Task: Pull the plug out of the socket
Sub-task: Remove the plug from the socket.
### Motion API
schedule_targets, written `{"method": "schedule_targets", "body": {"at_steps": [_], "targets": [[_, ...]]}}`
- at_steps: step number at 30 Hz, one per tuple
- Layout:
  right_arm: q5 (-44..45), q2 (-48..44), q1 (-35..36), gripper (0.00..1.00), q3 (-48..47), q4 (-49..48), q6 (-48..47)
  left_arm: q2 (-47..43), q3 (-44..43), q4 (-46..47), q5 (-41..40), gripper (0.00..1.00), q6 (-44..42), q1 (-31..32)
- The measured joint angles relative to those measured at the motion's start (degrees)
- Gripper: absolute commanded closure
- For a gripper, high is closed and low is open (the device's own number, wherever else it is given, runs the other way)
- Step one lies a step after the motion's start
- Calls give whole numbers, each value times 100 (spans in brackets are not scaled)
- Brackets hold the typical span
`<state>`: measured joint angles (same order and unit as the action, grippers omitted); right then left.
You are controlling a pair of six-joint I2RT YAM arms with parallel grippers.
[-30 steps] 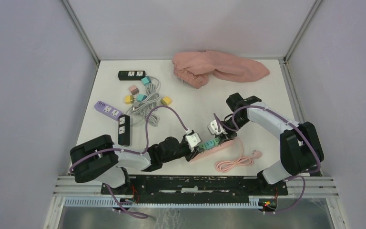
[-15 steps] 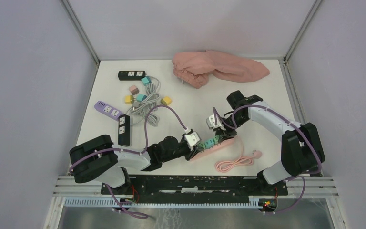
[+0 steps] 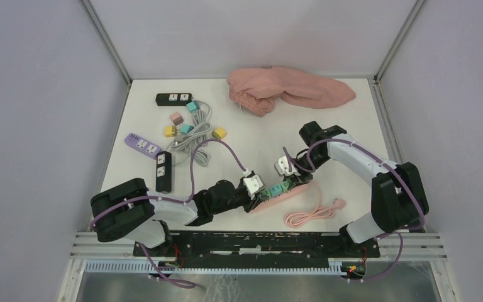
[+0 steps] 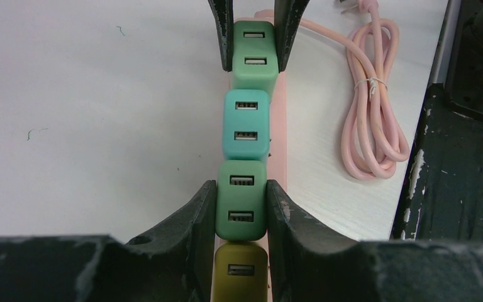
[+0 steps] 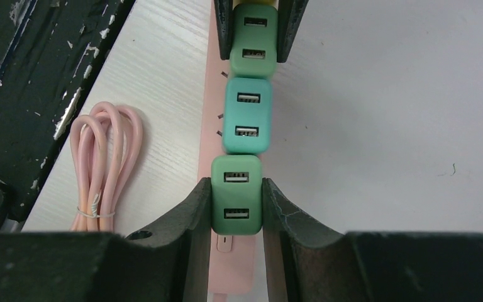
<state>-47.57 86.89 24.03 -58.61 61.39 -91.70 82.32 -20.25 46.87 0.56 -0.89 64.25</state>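
So, starting nearest the arm bases: the coiled pink cable [image 3: 311, 214] lies on the table [image 3: 251, 135] just beside the pink power strip [image 3: 297, 189], which sits at a slant between my two arms. Four USB charger plugs stand in a row on that strip, touching one another.

From my left wrist cam, the olive plug [image 4: 239, 270] is closest. Right after it comes the left green plug [image 4: 241, 196], and my left pincer [image 4: 241, 207] is clenched on it, one finger flat on each side. Next is the teal plug [image 4: 246, 124], with nothing gripping it. At the far end of the row is the right green plug [image 5: 236, 195], and my right pincer [image 5: 236, 204] is clamped on that one the same way. As far as I can tell, both green plugs sit in line with the others on the strip.

Farther back on the left are a black power strip [image 3: 163, 171], a purple power strip [image 3: 142, 144] and some loose coloured plugs [image 3: 185, 123] on a grey cable [image 3: 200, 135]. Another black strip [image 3: 173, 98] is behind those. A pink cloth [image 3: 289, 89] is bunched along the far edge.
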Motion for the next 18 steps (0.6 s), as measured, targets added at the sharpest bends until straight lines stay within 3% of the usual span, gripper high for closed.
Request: {"method": "schedule_targets", "body": {"at_steps": [8, 13, 18], "targets": [[-59, -140, -199, 100, -17, -127, 706, 9, 7, -105, -24, 97, 2, -15], [-13, -256, -507, 100, -17, 20, 566, 9, 7, -105, -24, 95, 7, -15], [-216, -256, -520, 99, -87, 348, 448, -11, -4, -151, -61, 44, 96, -17]]}}
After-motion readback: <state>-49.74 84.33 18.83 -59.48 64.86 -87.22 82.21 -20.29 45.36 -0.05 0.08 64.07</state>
